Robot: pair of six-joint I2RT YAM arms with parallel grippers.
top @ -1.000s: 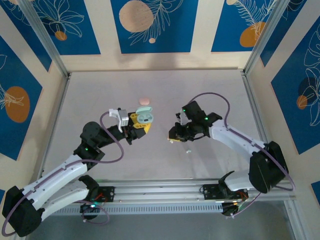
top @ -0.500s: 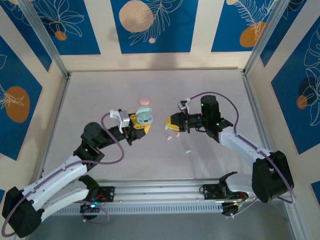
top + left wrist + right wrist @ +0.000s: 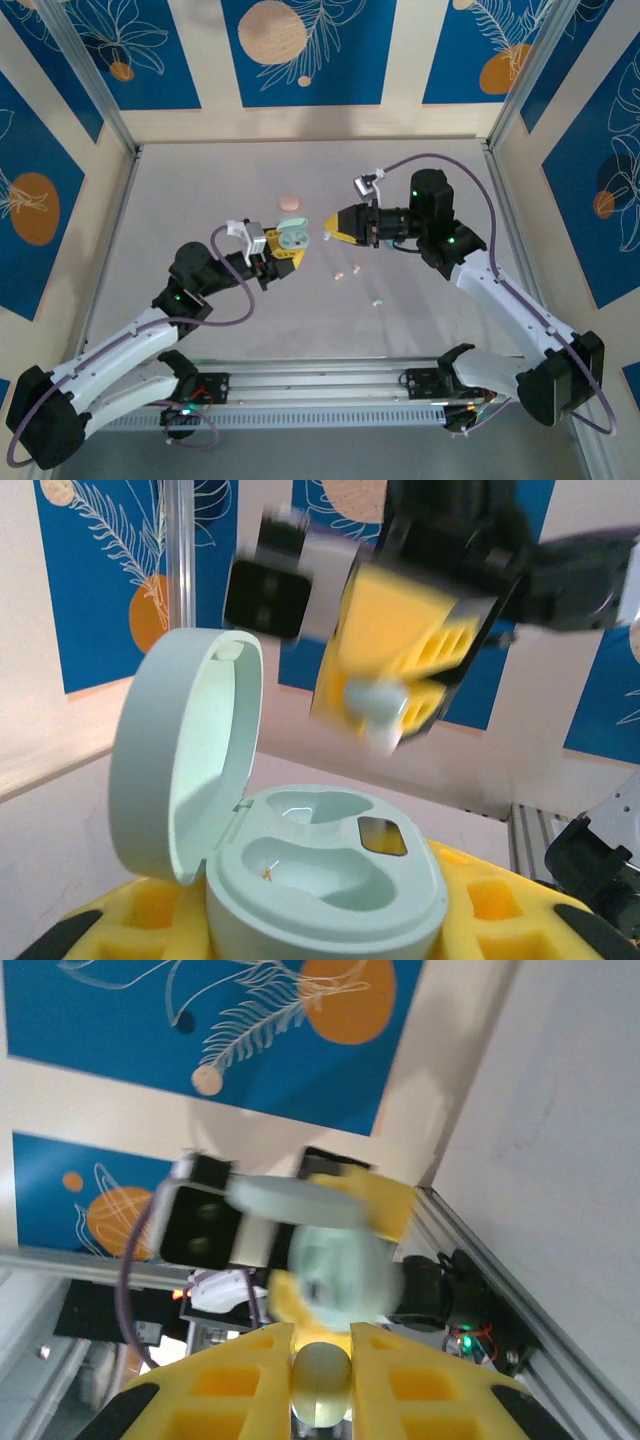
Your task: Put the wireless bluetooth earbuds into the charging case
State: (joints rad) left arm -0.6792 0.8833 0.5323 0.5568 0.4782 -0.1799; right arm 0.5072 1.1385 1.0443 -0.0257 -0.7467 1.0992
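My left gripper [image 3: 281, 247] is shut on the base of a pale mint charging case [image 3: 292, 236], held up off the table. In the left wrist view the case [image 3: 330, 880] has its lid [image 3: 185, 750] hinged open to the left, and both wells are empty. My right gripper [image 3: 333, 228] faces it from the right, a short gap away, shut on a pale mint earbud [image 3: 322, 1380] pinched between its yellow fingers [image 3: 235, 1370]. The same earbud [image 3: 375, 695] hangs blurred above the case. Two pink earbuds [image 3: 345, 271] and a light blue one [image 3: 377, 302] lie on the table.
A pink case [image 3: 289, 201] lies on the table behind the held case. The table's walls carry blue and cream panels, with a metal rail [image 3: 330, 382] along the near edge by the arm bases.
My right gripper has risen higher above the table and turned toward the case, mint earbud in its jaws. The left gripper shifted slightly with the case.
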